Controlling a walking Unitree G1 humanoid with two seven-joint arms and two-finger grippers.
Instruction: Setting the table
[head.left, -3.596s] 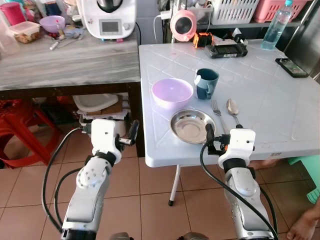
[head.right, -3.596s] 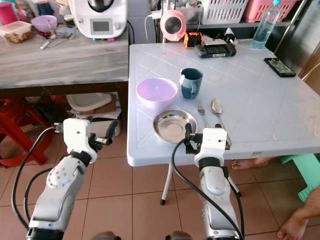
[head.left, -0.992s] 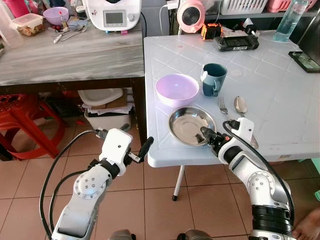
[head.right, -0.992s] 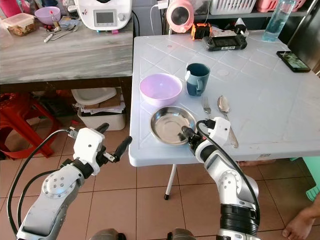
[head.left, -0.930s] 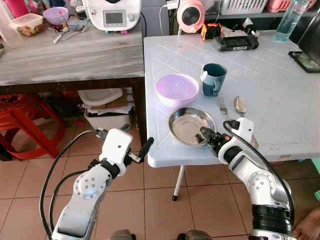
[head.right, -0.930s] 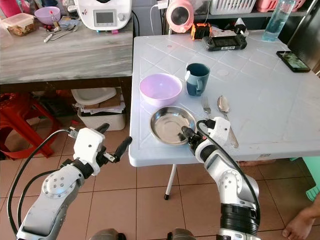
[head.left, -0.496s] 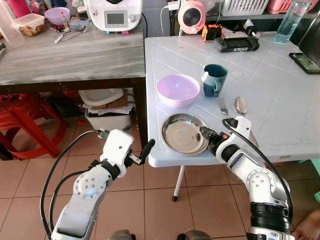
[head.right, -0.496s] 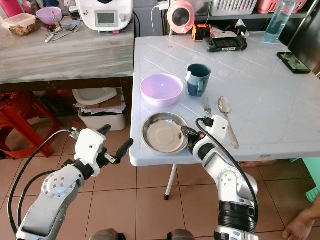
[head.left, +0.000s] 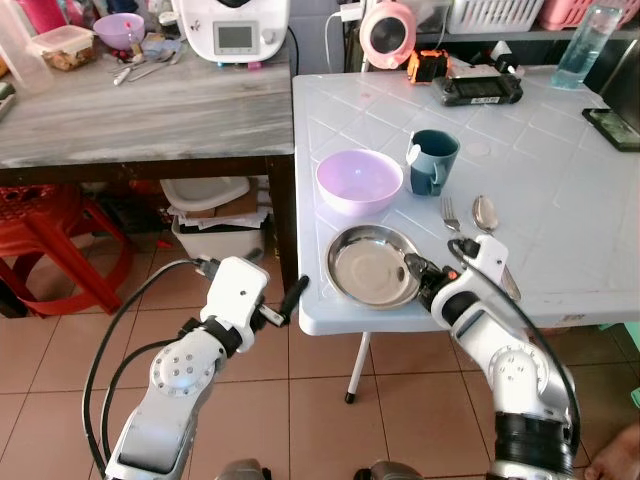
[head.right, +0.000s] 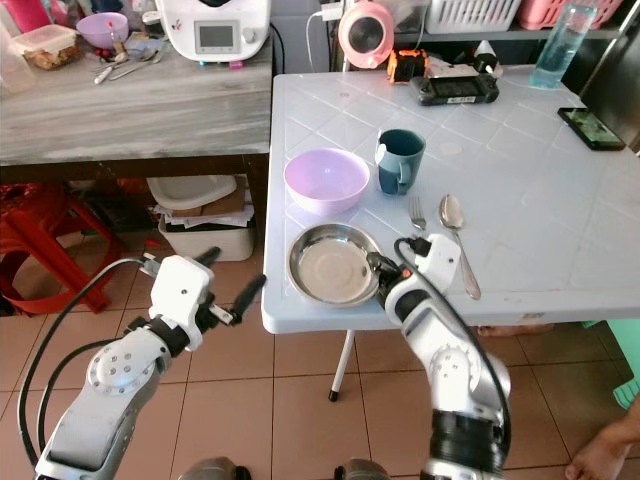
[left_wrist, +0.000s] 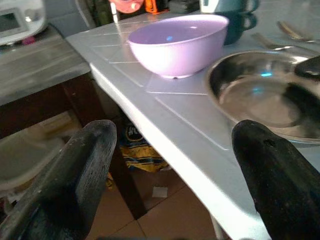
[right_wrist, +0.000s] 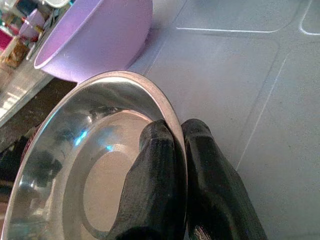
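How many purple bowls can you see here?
2. One bowl sits on the white table, behind the steel plate pinched by the right tool. A smaller one is on the grey counter.

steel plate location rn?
The steel plate sits at the near left corner of the white table, just in front of the purple bowl, left of the fork; the right gripper pinches its right rim.

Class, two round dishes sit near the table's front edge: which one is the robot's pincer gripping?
The steel plate: the right pincer pinches its rim. The purple bowl behind it stands untouched.
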